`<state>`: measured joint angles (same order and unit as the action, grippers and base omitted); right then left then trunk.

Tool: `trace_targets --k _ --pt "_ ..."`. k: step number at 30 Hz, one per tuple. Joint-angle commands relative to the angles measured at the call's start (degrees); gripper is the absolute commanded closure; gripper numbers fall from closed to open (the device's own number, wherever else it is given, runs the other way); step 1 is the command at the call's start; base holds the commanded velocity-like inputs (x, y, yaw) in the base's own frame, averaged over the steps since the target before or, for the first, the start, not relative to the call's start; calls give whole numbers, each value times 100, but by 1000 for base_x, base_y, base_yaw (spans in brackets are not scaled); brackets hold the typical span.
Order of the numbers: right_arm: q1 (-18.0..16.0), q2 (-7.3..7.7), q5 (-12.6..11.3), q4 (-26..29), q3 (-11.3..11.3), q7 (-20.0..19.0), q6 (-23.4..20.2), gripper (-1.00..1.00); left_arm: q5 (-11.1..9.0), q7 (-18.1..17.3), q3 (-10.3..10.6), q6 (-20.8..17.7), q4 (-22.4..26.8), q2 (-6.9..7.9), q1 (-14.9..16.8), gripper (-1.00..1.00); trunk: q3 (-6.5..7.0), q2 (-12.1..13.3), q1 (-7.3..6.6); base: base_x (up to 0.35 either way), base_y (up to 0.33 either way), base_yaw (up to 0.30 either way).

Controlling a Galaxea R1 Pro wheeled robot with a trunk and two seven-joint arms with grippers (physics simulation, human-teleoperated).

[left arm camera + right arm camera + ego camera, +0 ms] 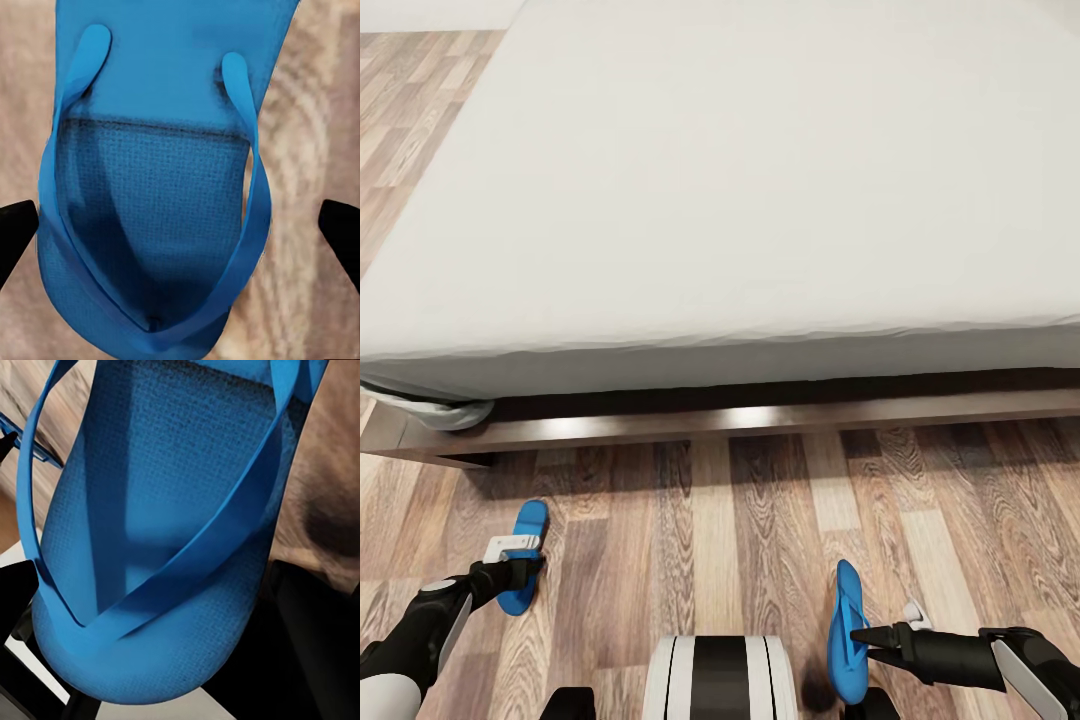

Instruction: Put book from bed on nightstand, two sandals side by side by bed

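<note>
Bedroom: bed (760, 200), wood-plank floor (760, 520)

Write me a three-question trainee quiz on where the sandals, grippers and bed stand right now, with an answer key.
1. True or false: the left sandal lies flat on the wood floor under the left gripper.
2. Multiple choice: the right sandal at the right gripper is (A) flat on the floor, (B) held tilted above the floor, (C) on the mattress.
3. Fill in: both sandals are in front of the ____, well apart from each other.

Key: 1 true. 2 B; from the head view its sole is seen edge-on, and the right wrist view shows it tilted close against the fingers. 3 bed; its grey mattress carries no book in the visible part.
</note>
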<state>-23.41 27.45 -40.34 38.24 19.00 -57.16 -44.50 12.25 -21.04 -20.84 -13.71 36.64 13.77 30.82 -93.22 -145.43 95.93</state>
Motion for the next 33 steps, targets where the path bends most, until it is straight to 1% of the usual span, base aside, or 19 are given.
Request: trace_targets --k 1,19,33 --pt "-5 6 -44 0 24 3 -33 100 50 -49 -34 -27 10 -5 3 -100 -3 -1 -1 0 0 0" --pt "-5 6 -44 0 24 3 -33 100 50 -49 -34 -31 10 -5 3 -100 -3 -1 -1 0 0 0" --pt "-2 6 -44 0 24 2 -33 100 58 -49 -25 -36 8 -12 3 -100 307 17 -37 0 0 0"
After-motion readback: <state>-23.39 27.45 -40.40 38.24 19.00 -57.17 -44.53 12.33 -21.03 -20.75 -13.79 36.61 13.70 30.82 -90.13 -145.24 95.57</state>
